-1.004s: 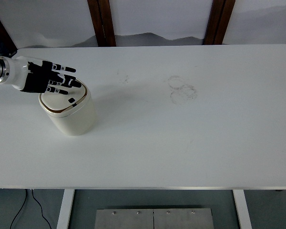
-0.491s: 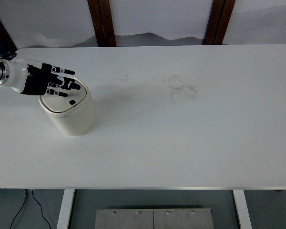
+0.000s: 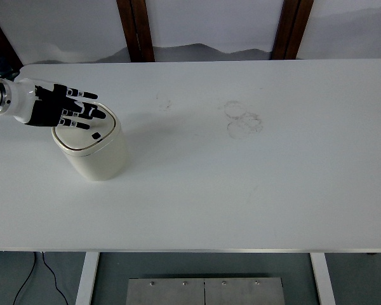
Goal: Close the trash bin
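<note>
Table, near edge: the white table [image 3: 241, 203] is bare along the front strip; nothing stands between the near edge and the bin.
Trash bin, location: the trash bin [image 3: 96, 152] stands upright on the left part of the table, well apart from the centre and from the right side.
Trash bin, build: a small cream body with rounded corners, a thin dark seam under the top.
Lid: the lid [image 3: 86, 132] lies flat and level in its rim, with a small dark button near its front edge. It appears to be seated; the task looks complete or nearly so.
Handling estimate: likely a light, hollow, rigid plastic shell with a smooth, slippery skin. It probably tips or slides under a sideways push.
Contact point: press straight down on the lid's centre or near its front edge. Do not grip the body; do not push from the side.
Left hand: the left hand [image 3: 62, 107] comes in from the left edge and hovers over the lid's far-left corner, palm down, fingers spread and extended, holding nothing. Whether the fingertips touch the lid cannot be told.
Right hand: out of view.
Table, far part: faint ring marks [image 3: 241, 119] lie right of centre.
</note>
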Motion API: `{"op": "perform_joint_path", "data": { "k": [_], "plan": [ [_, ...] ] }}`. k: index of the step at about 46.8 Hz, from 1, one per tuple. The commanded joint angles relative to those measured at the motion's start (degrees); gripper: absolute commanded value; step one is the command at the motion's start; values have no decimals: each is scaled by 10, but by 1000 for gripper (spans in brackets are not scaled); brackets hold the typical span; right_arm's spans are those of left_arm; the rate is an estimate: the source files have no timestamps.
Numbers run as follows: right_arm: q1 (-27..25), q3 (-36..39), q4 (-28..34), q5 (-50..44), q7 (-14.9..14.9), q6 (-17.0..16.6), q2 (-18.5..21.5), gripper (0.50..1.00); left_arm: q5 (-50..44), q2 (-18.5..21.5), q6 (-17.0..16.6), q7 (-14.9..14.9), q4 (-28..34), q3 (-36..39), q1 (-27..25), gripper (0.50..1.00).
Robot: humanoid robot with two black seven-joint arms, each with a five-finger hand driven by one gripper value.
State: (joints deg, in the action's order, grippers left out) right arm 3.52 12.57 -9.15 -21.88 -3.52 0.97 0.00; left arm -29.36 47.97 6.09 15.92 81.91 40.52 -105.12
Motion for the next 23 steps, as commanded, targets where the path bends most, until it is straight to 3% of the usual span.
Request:
{"op": "perform_joint_path", "data": {
  "k": [1,23],
  "plan": [
    [0,0,0,0,0,0,0,995,0,0,0,0,0,0,0,1000],
    [0,0,0,0,0,0,0,995,1,-2,0,3,1,0,-8,1000]
  ]
}}
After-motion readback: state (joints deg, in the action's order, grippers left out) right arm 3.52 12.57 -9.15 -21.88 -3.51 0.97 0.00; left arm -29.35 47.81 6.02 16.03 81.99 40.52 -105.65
